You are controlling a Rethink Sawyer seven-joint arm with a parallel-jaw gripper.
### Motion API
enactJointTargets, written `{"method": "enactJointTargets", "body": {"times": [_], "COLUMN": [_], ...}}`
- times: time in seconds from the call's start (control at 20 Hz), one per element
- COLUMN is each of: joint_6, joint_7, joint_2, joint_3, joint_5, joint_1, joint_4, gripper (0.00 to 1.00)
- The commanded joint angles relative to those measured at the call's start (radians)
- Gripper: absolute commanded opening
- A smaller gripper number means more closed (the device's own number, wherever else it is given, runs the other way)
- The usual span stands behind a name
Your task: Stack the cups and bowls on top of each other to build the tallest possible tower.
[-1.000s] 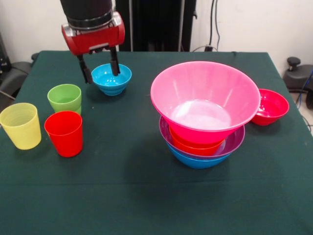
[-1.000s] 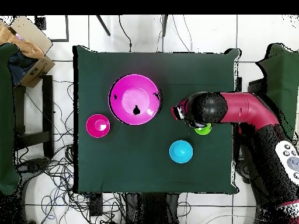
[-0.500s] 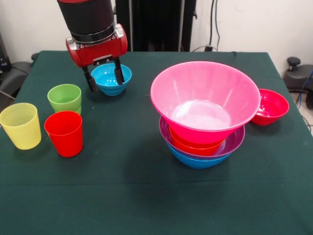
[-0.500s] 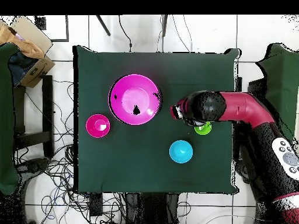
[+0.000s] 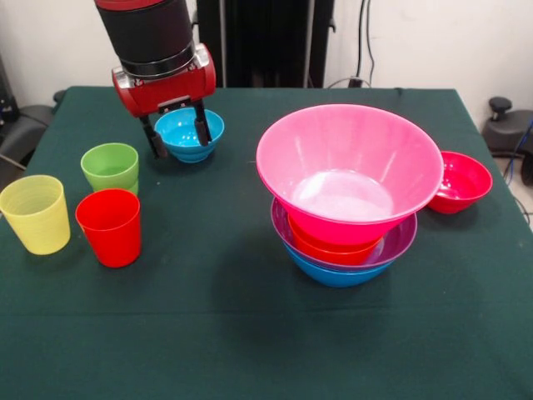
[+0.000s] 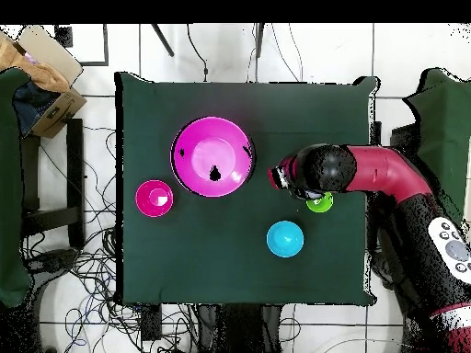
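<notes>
My gripper (image 5: 177,137) hangs open over the table's far left, nothing between its fingers; the small cyan bowl (image 5: 193,133) shows just behind them. The green cup (image 5: 111,166), red cup (image 5: 109,227) and yellow cup (image 5: 36,213) stand upright in a cluster at the left. The tower (image 5: 350,196) stands right of centre: a blue bowl (image 5: 337,276) lowest, then purple (image 5: 403,240), orange (image 5: 333,251) and a big pink bowl (image 5: 350,167) uppermost. A crimson bowl (image 5: 460,182) sits beside it. From overhead, my arm (image 6: 368,173) hides the red and yellow cups.
In the overhead view the cyan bowl (image 6: 285,239), the green cup (image 6: 321,204), the crimson bowl (image 6: 154,198) and the pink-topped tower (image 6: 213,156) lie spread over the green tablecloth (image 6: 239,276). Cables and a cardboard box (image 6: 41,78) lie on the floor around the table.
Over the second, the gripper shifted a little to the right and slightly lower in the front view, then held still. Its fingers stayed open. No cup or bowl moved.
</notes>
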Motion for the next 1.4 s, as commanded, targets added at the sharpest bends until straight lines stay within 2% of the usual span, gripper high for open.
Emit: {"method": "enactJointTargets", "body": {"times": [0.05, 0.2, 0.4, 0.95, 1.4], "joint_6": [-0.044, -0.028, 0.044, 0.131, 0.262], "joint_7": [-0.063, -0.093, -0.146, -0.167, -0.214], "joint_2": [0.031, 0.026, 0.011, 0.006, -0.011], "joint_3": [-0.018, -0.016, -0.035, -0.059, -0.092], "joint_5": [-0.038, -0.042, -0.07, -0.097, -0.155], "joint_1": [0.017, 0.005, 0.009, 0.046, 0.074], "joint_4": [-0.024, -0.015, -0.013, -0.051, -0.059], "gripper": [1.0, 1.0, 1.0, 1.0, 1.0]}}
